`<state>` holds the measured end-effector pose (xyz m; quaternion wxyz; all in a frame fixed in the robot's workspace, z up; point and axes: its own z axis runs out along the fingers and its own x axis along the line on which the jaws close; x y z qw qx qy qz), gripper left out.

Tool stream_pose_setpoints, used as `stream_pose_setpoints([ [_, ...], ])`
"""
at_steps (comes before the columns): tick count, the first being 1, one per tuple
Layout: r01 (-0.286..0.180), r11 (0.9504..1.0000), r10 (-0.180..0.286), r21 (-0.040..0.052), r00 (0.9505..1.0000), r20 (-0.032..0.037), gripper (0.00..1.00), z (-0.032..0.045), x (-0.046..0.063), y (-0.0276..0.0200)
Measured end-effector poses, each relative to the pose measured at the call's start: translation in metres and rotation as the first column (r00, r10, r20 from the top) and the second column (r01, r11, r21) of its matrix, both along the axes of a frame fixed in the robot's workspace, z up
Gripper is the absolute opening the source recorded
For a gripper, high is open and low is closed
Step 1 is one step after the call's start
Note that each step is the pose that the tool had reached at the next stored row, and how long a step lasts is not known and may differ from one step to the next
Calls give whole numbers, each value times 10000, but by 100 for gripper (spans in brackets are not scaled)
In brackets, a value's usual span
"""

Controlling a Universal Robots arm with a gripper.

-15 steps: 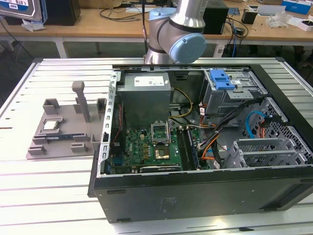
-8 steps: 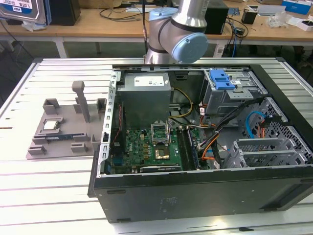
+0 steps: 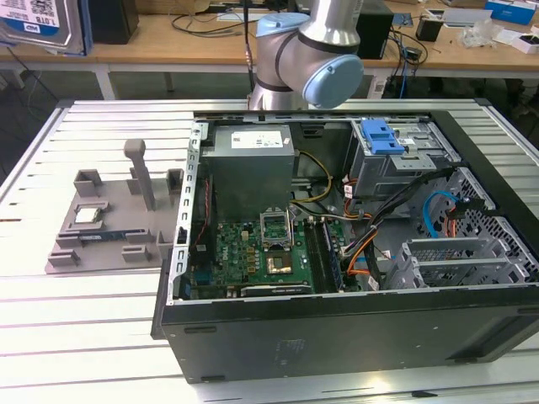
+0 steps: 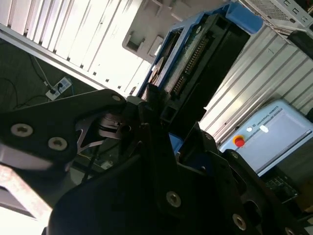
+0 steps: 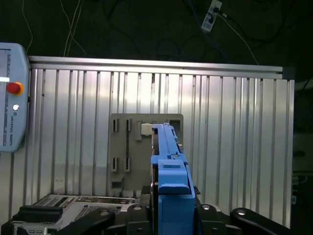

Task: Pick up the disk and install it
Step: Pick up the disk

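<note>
In both wrist views my gripper (image 5: 171, 213) is shut on the disk (image 5: 168, 161). I see the disk edge-on, with its blue side rail facing the first wrist camera. It hangs high above the ribbed table, over the grey holder plate (image 5: 124, 147). In the second wrist view the disk (image 4: 195, 63) shows its dark underside and a connector row inside the blue frame, with a black finger (image 4: 156, 132) against it. In the exterior view the arm (image 3: 312, 59) stands behind the open computer case (image 3: 337, 244). The case's grey drive cage carries a blue caddy (image 3: 383, 135).
The grey holder plate (image 3: 109, 227) lies on the table at the exterior view's left, with an upright post and a small silver chip (image 3: 88, 215). Cables, a motherboard and a power supply sit inside the case. A pendant with a red button (image 5: 12, 98) rests beside the table.
</note>
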<state>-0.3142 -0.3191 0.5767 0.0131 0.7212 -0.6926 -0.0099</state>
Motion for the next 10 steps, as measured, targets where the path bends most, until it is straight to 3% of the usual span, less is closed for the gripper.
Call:
stream_pose_setpoints([
  [2, 0, 10000, 0, 1, 10000, -2, 37, -20, 200, -43],
  [10, 2, 10000, -2, 0, 10000, -10, 37, -68, 673, -143],
])
